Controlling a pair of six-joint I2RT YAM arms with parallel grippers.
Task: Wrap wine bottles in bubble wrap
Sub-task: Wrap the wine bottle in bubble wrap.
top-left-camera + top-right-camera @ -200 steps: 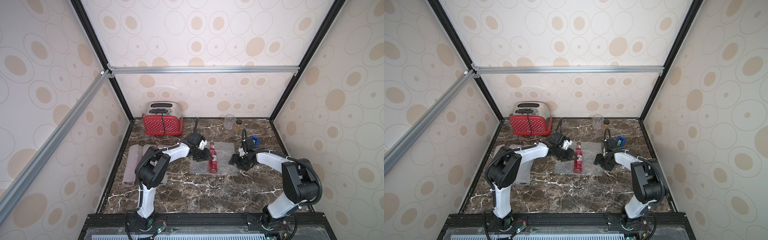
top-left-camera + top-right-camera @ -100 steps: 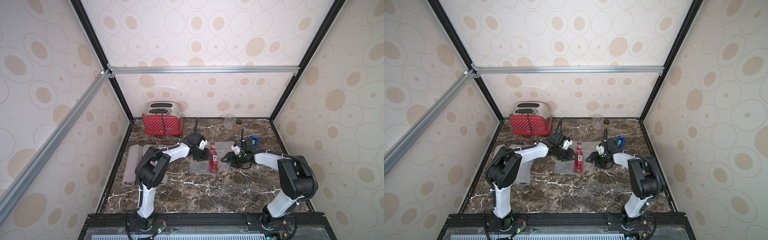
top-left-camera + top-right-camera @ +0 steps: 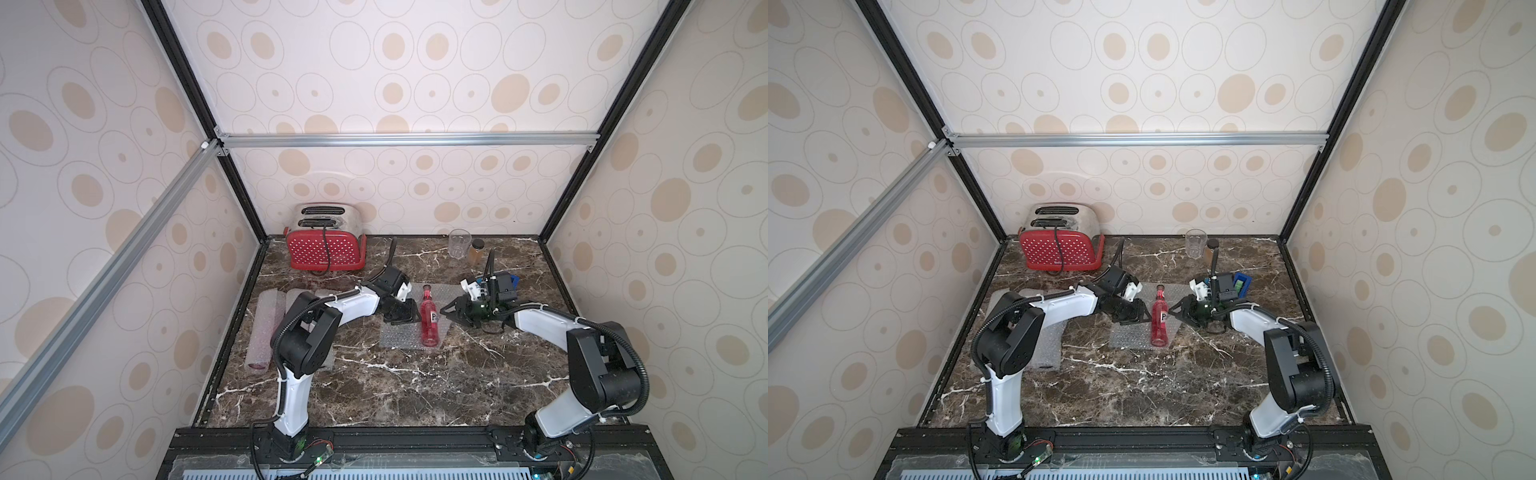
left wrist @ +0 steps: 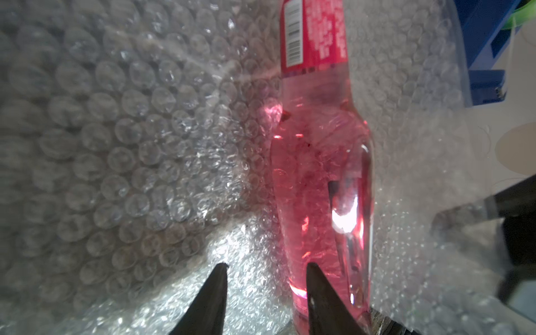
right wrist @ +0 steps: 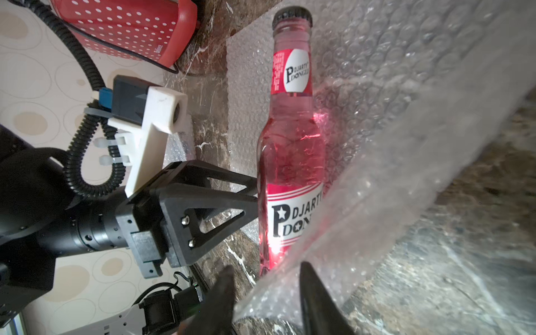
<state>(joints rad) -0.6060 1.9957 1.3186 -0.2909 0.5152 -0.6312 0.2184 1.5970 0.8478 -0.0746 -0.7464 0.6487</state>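
The right gripper pinches the lifted bubble wrap between its jaws; the left gripper, jaws apart, has its tips against the bottle.

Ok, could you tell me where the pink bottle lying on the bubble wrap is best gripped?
Probably from above, across the straight lower body: the pink bottle lies flat on the bubble wrap, cap toward the toaster, and its neck tapers.

Wine bottle, neck label: "P DJARTY DONGLI". Body label: "P DJART… DON…", remainder behind bubble wrap. Back label: barcode, print illegible.
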